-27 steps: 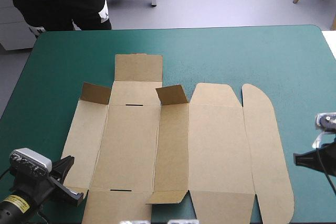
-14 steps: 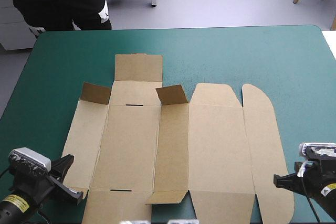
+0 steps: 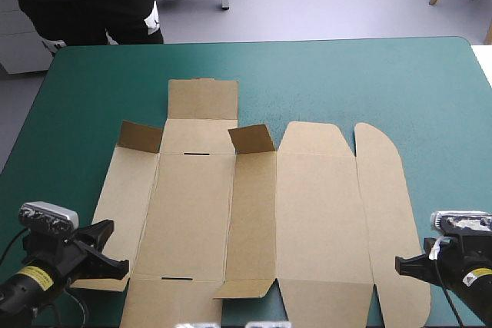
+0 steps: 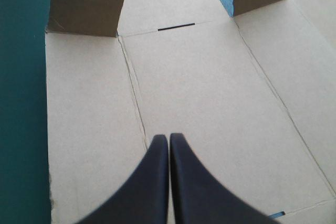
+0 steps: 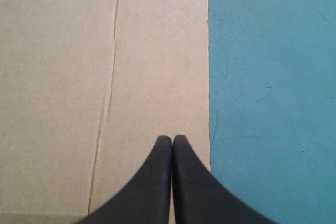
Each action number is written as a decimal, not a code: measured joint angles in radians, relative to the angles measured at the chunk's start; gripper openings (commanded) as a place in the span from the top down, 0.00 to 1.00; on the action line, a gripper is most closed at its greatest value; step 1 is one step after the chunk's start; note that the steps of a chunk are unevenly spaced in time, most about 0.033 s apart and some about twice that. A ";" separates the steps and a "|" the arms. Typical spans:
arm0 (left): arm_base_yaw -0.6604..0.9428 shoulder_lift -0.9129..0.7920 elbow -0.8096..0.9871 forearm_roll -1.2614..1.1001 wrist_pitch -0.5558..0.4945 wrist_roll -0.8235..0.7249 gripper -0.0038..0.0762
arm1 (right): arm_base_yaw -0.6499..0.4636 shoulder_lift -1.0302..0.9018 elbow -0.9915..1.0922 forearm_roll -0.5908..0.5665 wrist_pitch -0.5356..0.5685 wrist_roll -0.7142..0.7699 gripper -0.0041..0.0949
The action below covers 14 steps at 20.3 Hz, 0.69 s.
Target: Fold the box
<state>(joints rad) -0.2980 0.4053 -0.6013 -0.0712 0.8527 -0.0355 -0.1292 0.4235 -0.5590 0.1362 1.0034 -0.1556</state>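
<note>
Both arms have shifted since earlier. The right gripper [image 3: 401, 264] has swung in from well off the box's right side to its near right corner, and the left gripper [image 3: 111, 266] has nudged in at the near left corner. From above, the box [image 3: 307, 220] is a cut sheet of brown board lying flat in the middle of the teal-green cover [image 3: 369, 82]. Two small flaps [image 3: 141, 137] stand up at its far side, and a rounded flap [image 3: 388, 190] forms its right edge.

On to the left wrist view. The left gripper [image 4: 169, 139] has its black fingers pressed together in a point, with nothing seen between them, poised over the box's left panels [image 4: 210, 93]. Scored creases run away from the tips toward a thin slot [image 4: 176, 26] at the far end. The board looks matte and faintly grainy.

Now the right wrist view. The right gripper [image 5: 172, 140] is likewise pressed to a point over the outer strip of the box [image 5: 63, 77], just inside its straight cut edge. One long crease [image 5: 107, 93] lies beside it, and beyond the edge we see bare cover [image 5: 273, 93].

We reckon this sheet is light and stiff across each panel, and willing to bend only along the scores. Lying flat, it offers little to pinch from above, and it may skate on the cover if pushed. The free edges and the flaps already raised look like the best places to take hold, close to a crease so the panel hinges cleanly.
</note>
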 measured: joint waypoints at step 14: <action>0.000 0.468 -0.200 0.006 0.020 0.029 0.96 | 0.000 0.000 0.000 0.003 -0.001 -0.007 0.98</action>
<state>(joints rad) -0.2980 0.8734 -0.8012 -0.0654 0.8725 -0.0066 -0.1292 0.4235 -0.5590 0.1394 1.0023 -0.1629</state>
